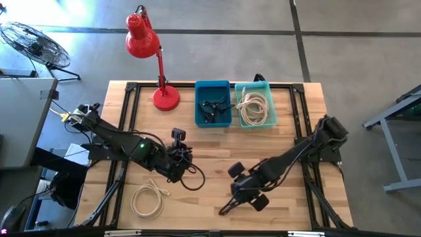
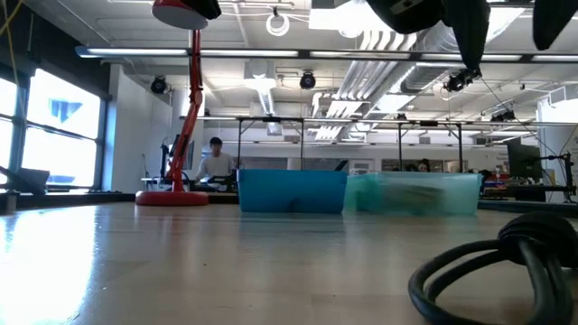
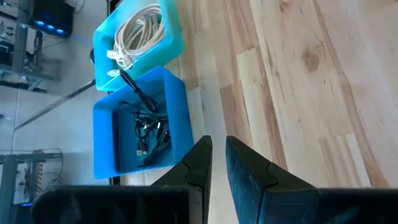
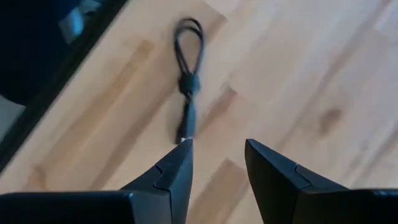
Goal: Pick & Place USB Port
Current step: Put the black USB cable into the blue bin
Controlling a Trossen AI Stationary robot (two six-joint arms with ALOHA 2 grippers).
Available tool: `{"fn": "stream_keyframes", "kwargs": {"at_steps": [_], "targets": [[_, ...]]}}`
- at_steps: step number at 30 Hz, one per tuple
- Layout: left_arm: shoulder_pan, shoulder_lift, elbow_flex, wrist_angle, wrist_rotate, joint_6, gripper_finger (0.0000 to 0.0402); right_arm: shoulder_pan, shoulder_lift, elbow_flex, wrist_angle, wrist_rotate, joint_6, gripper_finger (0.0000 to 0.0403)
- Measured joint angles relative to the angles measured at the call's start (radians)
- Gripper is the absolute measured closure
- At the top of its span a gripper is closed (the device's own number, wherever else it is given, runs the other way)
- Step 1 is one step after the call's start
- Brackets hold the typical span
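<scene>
A small black USB cable [image 4: 188, 78], tied into a loop, lies flat on the wooden table near its front edge [image 1: 227, 207]. My right gripper [image 4: 217, 149] hangs open just above the cable's near end, pointing steeply down, and touches nothing [image 1: 242, 196]. My left gripper [image 3: 218, 152] is held up over the table's left middle [image 1: 181, 158]. It faces the bins with its fingers almost together and nothing between them. A blue bin [image 1: 212, 103] holds black cables. A teal bin [image 1: 254, 105] holds white ones.
A black loop of the arm's own cable hangs by my left gripper, and a white coiled cable [image 1: 148, 201] lies at the front left. A red desk lamp [image 1: 164, 95] stands at the back left. A thick black loop [image 2: 492, 271] lies close in the low view.
</scene>
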Motion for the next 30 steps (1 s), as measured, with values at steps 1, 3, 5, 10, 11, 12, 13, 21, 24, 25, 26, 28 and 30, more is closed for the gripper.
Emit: {"fn": "stream_keyframes", "kwargs": {"at_steps": [1,3,5,10,11,12,13,21,24,25,26,28,30], "targets": [[0.0,0.0,0.0,0.0,0.0,0.0,0.0357,0.0,0.019,0.02,-0.007,-0.018,-0.001,0.0265],[0.0,0.0,0.0,0.0,0.0,0.0,0.0357,0.0,0.054,0.055,-0.006,-0.05,-0.007,0.0265],[0.0,0.0,0.0,0.0,0.0,0.0,0.0357,0.0,0.084,0.086,-0.002,-0.066,-0.02,0.0265],[0.0,0.006,0.0,0.0,0.017,0.0,0.0357,-0.004,0.145,0.13,-0.003,-0.091,-0.012,0.0265],[0.0,0.008,0.0,-0.001,0.02,0.0,0.0357,-0.006,0.156,0.13,-0.004,-0.115,-0.004,0.0265],[0.0,0.01,0.0,-0.001,0.023,0.0,0.0357,-0.009,0.167,0.13,-0.006,-0.135,0.0,0.0265],[0.0,0.015,0.0,0.002,0.025,0.0,0.0357,-0.012,0.178,0.13,-0.006,-0.152,0.001,0.0265],[0.0,0.02,-0.056,0.038,0.033,-0.001,0.0357,-0.026,0.249,0.13,-0.011,-0.21,0.002,0.0265],[0.0,0.019,-0.058,0.044,0.021,0.0,0.0357,-0.033,0.249,0.13,-0.008,-0.229,0.002,0.0265],[0.0,0.019,-0.058,0.045,0.02,0.0,0.0357,-0.035,0.249,0.13,-0.007,-0.232,0.002,0.0265],[0.0,0.019,-0.058,0.045,0.019,0.0,0.0357,-0.038,0.249,0.13,-0.007,-0.237,0.002,0.0265],[0.0,0.019,-0.058,0.045,-0.002,0.0,0.0357,-0.04,0.249,0.13,-0.008,-0.246,0.002,0.0265],[0.0,0.019,-0.058,0.045,-0.017,0.0,0.0357,-0.042,0.249,0.13,-0.005,-0.245,0.002,0.0265]]}}
